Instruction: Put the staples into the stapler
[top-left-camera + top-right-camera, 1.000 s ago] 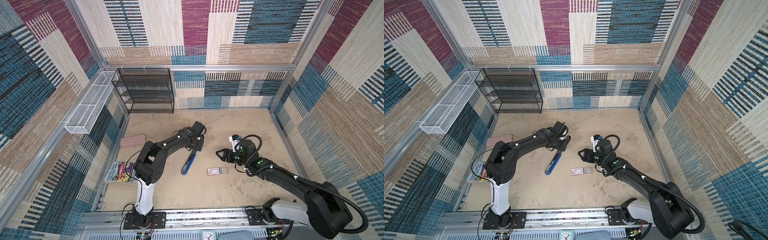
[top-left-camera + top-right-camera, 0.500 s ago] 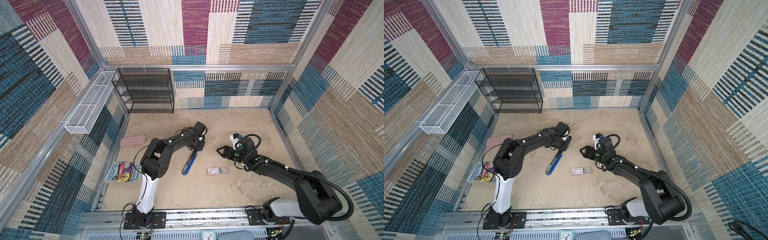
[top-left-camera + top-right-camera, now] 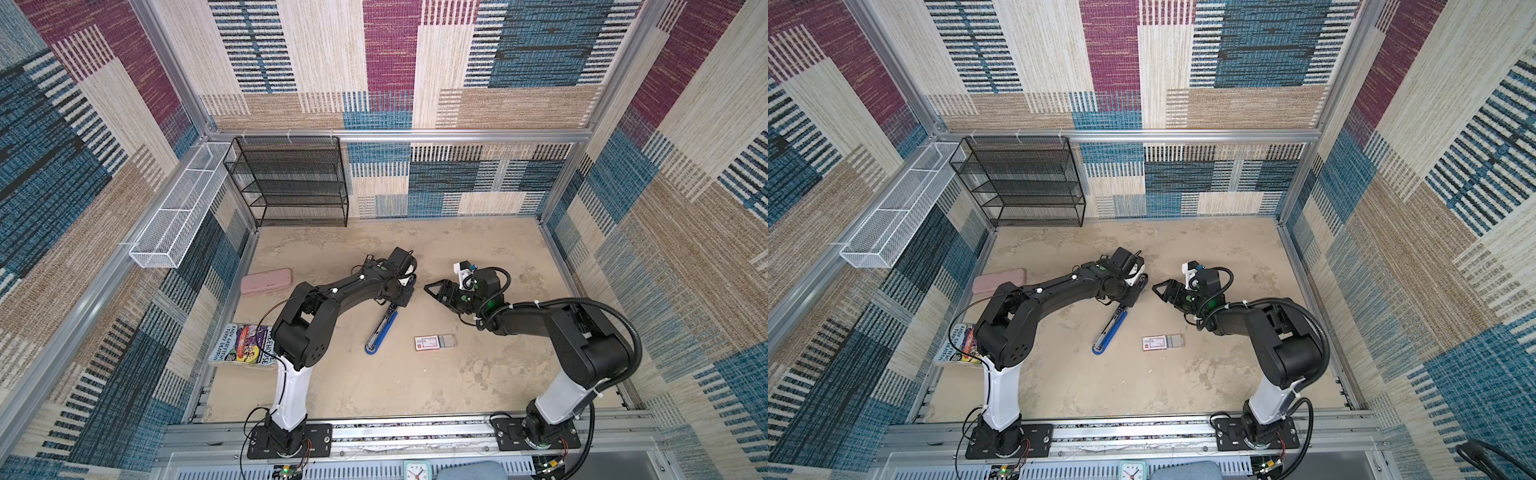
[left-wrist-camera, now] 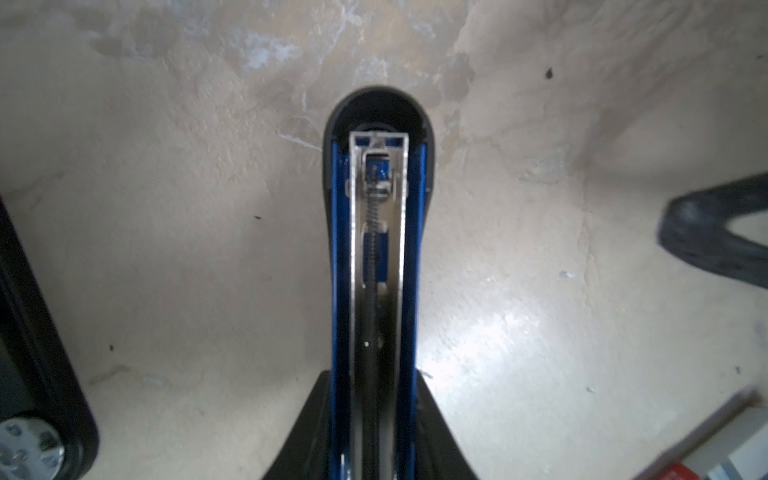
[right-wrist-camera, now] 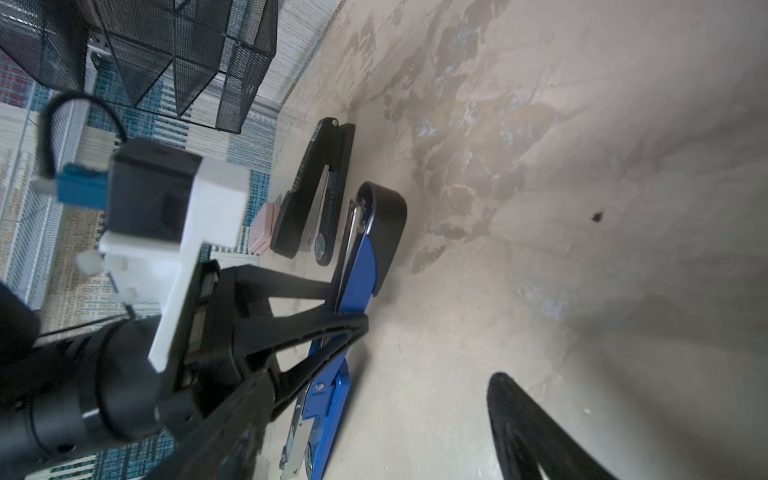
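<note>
Since a second ago the right arm is sitting more folded, its elbow raised, and the right gripper [image 3: 428, 287] is hovering a little farther up the tabletop [image 3: 374, 399]. It is staying just beside the left gripper [image 3: 395, 305] without touching it. We are seeing that its jaws are spread.

We are seeing the left gripper pinching the raised blue part of the stapler [image 3: 380, 332]. The stapler is lying hinged open, its other part resting on the tabletop. The left wrist view is showing us its metal channel and the spring [image 4: 372, 216] inside.

The staples [image 3: 447, 341] are lying in their grey tray at one end of a white box [image 3: 427, 343] with a red label. They are sitting near the stapler's low end, with neither gripper touching them.
</note>
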Motion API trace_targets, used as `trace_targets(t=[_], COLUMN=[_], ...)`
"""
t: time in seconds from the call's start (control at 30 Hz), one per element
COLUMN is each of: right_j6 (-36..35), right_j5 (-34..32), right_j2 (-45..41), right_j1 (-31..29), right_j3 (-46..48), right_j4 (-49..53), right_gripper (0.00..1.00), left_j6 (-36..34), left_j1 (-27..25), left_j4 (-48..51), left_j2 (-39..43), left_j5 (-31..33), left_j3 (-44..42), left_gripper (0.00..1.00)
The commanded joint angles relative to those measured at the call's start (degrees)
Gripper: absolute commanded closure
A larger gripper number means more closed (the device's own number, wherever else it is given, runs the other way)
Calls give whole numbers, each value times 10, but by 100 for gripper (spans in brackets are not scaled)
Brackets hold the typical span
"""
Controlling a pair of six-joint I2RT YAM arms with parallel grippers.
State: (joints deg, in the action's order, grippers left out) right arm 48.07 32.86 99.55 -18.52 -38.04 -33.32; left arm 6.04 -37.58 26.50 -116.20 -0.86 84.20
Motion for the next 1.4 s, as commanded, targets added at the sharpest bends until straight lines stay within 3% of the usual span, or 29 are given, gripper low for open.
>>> trace_targets(t=[0.0, 0.2, 0.4, 0.63, 0.9, 1.1, 1.37], right_j6=[60, 135, 156, 175, 178, 172, 163], right_j5=[52, 93, 115, 126, 126, 132, 145], right_j2=[45, 150, 209, 242, 245, 234, 227], right_j1=[3, 8, 8, 8, 8, 8, 7], right_j3=[-13, -38, -81, -89, -75, -67, -77], right_j4=[-135, -270, -291, -330, -355, -352, -332], right_gripper=[18, 26, 34, 51, 58, 56, 54], left_j6=[-16, -11, -9, -3, 8, 48, 119], left_j1=[-8, -22, -33, -41, -42, -42, -51], left_j4=[-35, -54, -67, -70, -65, -93, -239], left_j2=[13, 18, 19, 15, 63, 196, 430], left_j5=[-16, -26, -35, -31, 6, 45, 49], left_j3=[-10, -26, -33, -34, -67, -201, -483], left_gripper=[79, 79, 78, 60, 55, 55, 54])
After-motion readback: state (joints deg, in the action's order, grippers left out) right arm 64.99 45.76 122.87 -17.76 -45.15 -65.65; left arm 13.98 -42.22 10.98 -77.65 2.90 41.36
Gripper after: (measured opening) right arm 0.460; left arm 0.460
